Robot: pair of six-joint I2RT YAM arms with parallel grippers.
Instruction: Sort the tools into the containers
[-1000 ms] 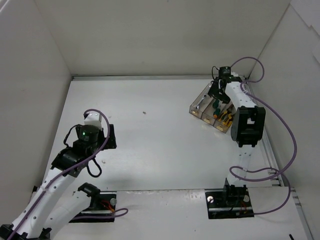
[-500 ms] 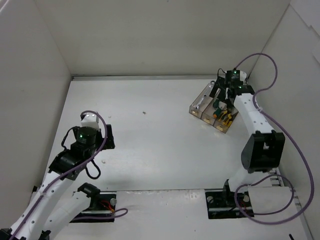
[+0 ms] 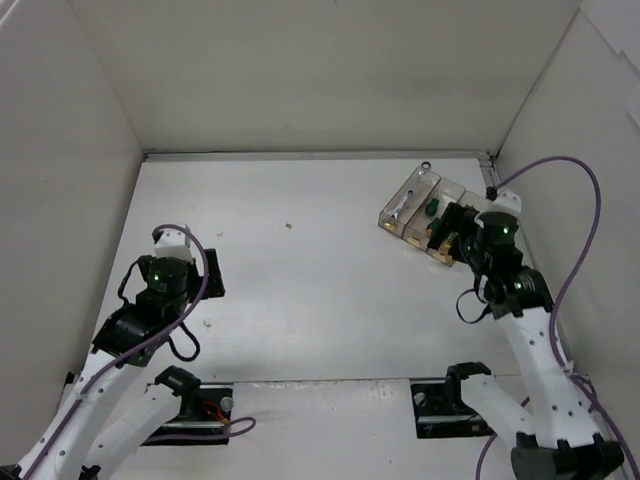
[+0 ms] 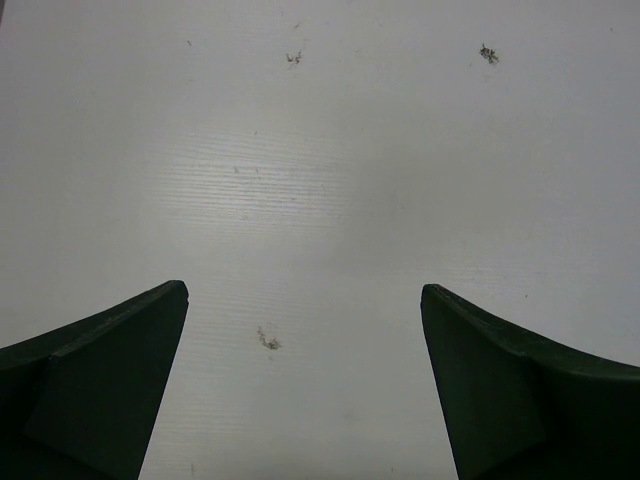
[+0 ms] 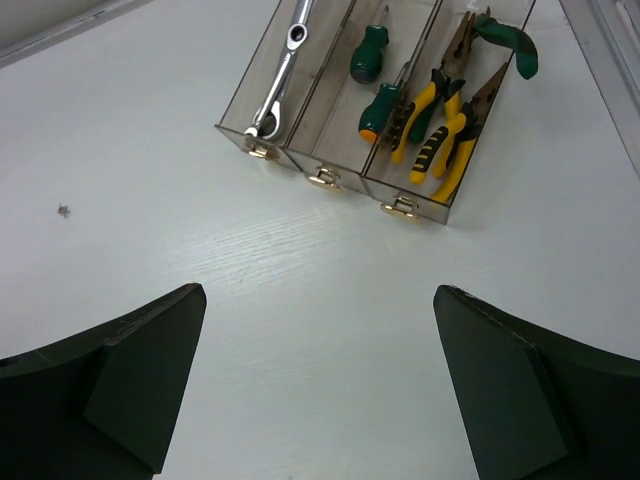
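Sorting appears complete: the bins (image 5: pixel 350 175), at 2 o'clock on the table (image 3: pixel 300 280), hold the wrenches (image 5: pixel 285 70) in the 9 o'clock compartment, the screwdrivers (image 5: pixel 370 55) in the middle one and the pliers (image 5: pixel 440 130) at 3 o'clock. The right gripper (image 5: pixel 318 292), near the bins at their 4 o'clock, and the left gripper (image 4: pixel 302 288), at 8 o'clock on the table, both stand with jaws apart and empty. No tool shows outside the bins, so the next move likely calls only for parking both arms clear

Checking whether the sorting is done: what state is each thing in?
Bins, upright, open on top.
Wrenches, lying in one end bin.
Screwdrivers, lying in the middle bin.
Pliers, all three in the other end bin.
Left gripper, jaws open, empty.
Right gripper, jaws open, empty, clear of the bins.
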